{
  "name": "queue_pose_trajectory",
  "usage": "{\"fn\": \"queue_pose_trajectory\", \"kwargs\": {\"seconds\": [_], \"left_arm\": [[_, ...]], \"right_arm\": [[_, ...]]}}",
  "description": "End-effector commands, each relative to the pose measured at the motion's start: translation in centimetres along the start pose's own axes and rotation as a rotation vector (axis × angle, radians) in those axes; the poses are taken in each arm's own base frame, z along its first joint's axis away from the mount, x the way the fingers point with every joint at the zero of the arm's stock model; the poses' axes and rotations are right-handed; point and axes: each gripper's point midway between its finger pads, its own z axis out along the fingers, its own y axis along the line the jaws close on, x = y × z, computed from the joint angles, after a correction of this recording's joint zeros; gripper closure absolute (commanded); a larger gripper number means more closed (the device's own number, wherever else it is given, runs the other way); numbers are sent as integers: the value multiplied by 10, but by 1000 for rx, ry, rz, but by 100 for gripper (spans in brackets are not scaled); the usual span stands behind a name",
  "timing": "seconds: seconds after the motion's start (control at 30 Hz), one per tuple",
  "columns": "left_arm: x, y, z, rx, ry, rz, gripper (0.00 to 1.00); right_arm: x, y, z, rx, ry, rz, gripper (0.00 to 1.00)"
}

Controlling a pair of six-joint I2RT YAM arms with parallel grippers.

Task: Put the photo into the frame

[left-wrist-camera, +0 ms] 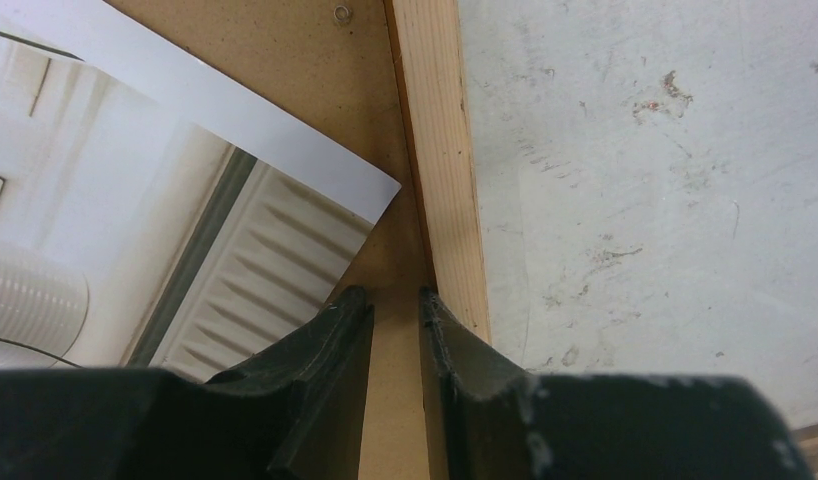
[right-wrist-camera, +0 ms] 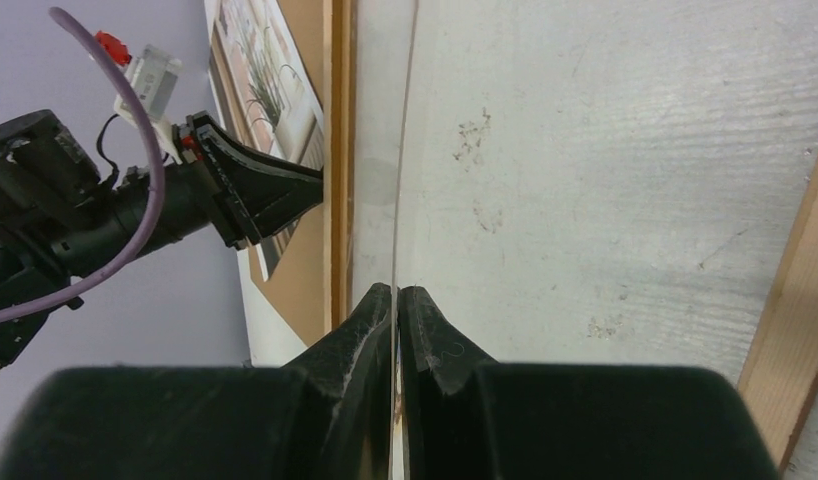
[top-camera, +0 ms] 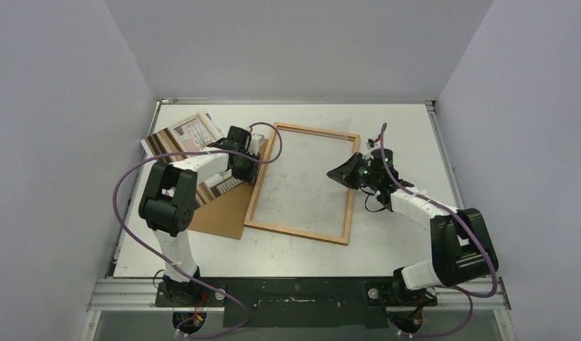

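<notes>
The frame [top-camera: 299, 232] lies flat mid-table, an orange-brown wooden rectangle with bare table showing inside it. The photo [top-camera: 192, 133] rests to its left on a brown backing board [top-camera: 220, 213]. My left gripper [top-camera: 248, 165] is at the frame's left rail [left-wrist-camera: 440, 150], its jaws a narrow gap apart with only the board showing between them. The photo's white corner [left-wrist-camera: 370, 195] lies just ahead of the left finger. My right gripper [top-camera: 339, 174] is over the frame's right part, shut on the edge of a thin clear sheet [right-wrist-camera: 398, 200].
White walls close in the table on the left, back and right. The backing board [left-wrist-camera: 315, 60] carries a small metal ring near the rail. In the right wrist view my left gripper [right-wrist-camera: 310, 192] points at the frame's far rail [right-wrist-camera: 335, 150], and the near rail [right-wrist-camera: 785, 330] is at the right.
</notes>
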Motion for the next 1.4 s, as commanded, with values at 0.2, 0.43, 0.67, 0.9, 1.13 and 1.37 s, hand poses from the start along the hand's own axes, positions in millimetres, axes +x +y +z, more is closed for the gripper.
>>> {"fn": "queue_pose_trajectory", "kwargs": {"seconds": [0.2, 0.43, 0.67, 0.9, 1.13, 1.37], "left_arm": [[4, -11, 9, 31, 26, 8, 78], [7, -11, 10, 31, 31, 10, 79], [6, -13, 10, 40, 30, 10, 80], [8, -13, 11, 41, 35, 10, 80], [8, -15, 12, 49, 36, 6, 81], [6, -16, 12, 54, 35, 5, 82]], "right_arm": [[3, 6, 3, -90, -5, 135, 95], [-13, 38, -10, -164, -43, 152, 95], [-13, 42, -12, -180, -51, 195, 95], [-26, 65, -15, -194, -79, 138, 95], [-23, 56, -9, -131, -75, 66, 95], [-12, 21, 0, 22, -53, -10, 89]]}}
